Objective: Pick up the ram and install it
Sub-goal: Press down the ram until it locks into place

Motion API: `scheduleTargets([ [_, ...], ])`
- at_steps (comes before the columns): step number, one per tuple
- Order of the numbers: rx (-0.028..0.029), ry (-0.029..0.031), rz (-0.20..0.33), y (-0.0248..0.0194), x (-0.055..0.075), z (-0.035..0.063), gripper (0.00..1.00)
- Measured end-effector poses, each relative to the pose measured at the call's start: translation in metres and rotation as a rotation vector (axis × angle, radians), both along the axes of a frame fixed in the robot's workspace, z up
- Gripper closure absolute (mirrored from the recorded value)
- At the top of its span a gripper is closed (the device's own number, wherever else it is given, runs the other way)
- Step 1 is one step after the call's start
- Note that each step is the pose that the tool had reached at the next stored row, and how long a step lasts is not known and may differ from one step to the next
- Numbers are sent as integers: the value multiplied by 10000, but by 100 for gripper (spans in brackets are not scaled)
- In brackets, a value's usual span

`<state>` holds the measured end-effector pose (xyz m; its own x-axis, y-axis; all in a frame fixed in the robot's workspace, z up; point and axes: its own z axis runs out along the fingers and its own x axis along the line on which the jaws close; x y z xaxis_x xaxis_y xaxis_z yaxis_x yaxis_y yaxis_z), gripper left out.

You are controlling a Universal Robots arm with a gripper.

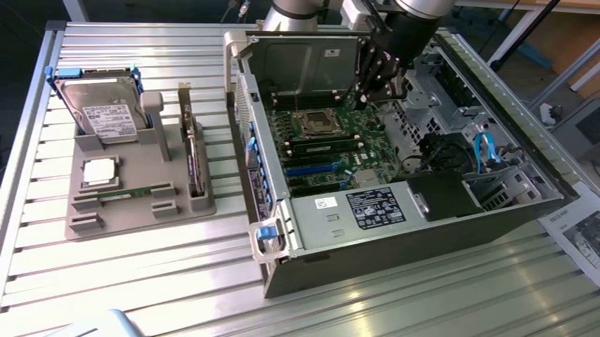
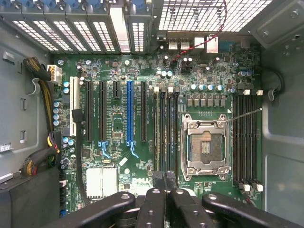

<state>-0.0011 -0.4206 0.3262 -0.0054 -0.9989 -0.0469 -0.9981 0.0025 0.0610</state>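
Ram (image 1: 122, 191): lies in the front slot of the grey tray (image 1: 140, 214), just beside the processor (image 1: 100, 172), at the exterior view's left. Gripper (image 1: 380, 95): well apart from it, inside the open case (image 1: 375, 242), over the motherboard (image 2: 118, 118); fingers (image 2: 158, 183) pressed together.

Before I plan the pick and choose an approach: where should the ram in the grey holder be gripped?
Probably from straight above, pinching the ram mid-length across its exposed long edge: it sits edgewise in the grey holder.
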Motion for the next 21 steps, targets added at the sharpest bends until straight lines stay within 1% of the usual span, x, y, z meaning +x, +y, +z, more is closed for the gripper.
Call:
scheduleTargets([
  [8,0,-1,27,0,0,0,90],
  [15,0,-2,229,0,-2,0,90],
  [16,-1,-12,230,0,-7,0,90],
  [20,-2,-125,257,0,-52,0,90],
  [21,-3,-138,261,0,-56,0,90],
])
